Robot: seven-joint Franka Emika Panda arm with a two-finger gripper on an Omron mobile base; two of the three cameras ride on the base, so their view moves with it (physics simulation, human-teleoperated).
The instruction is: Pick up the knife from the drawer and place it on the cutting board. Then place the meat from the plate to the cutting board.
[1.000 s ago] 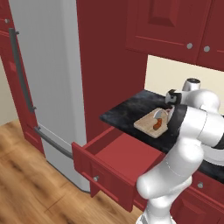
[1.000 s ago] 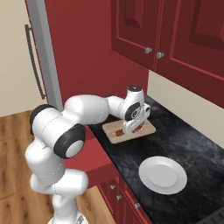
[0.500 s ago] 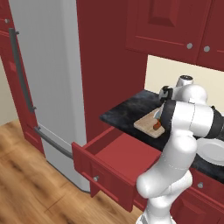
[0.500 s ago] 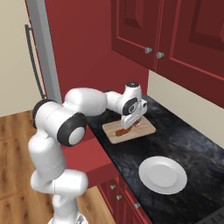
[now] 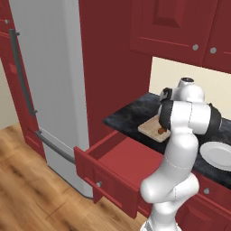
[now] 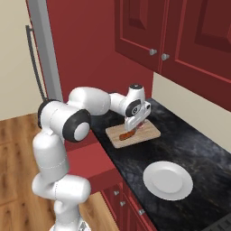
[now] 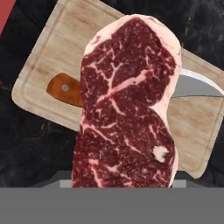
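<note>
— Black stone bench (image 6: pixel 189 140) beside the red cabinets: where's the marbled red slab of raw meat (image 7: pixel 127 109)?
— Hanging above the tan wooden cutting board (image 7: pixel 39 83), clamped in the pincer (image 6: pixel 131 128); the small wooden-handled knife (image 7: pixel 65 89) lies on the board beneath.
— Handling?
— Probably soft, floppy, slippery; grip its thick edge.

Tall grey fridge (image 5: pixel 49 90) beside red cabinets (image 6: pixel 180 36), black speckled counter (image 6: pixel 198 149) below

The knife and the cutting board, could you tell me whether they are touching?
Touching. In the hand view the knife lies flat on the cutting board, its handle and blade resting on the wood on either side of the meat.
</note>
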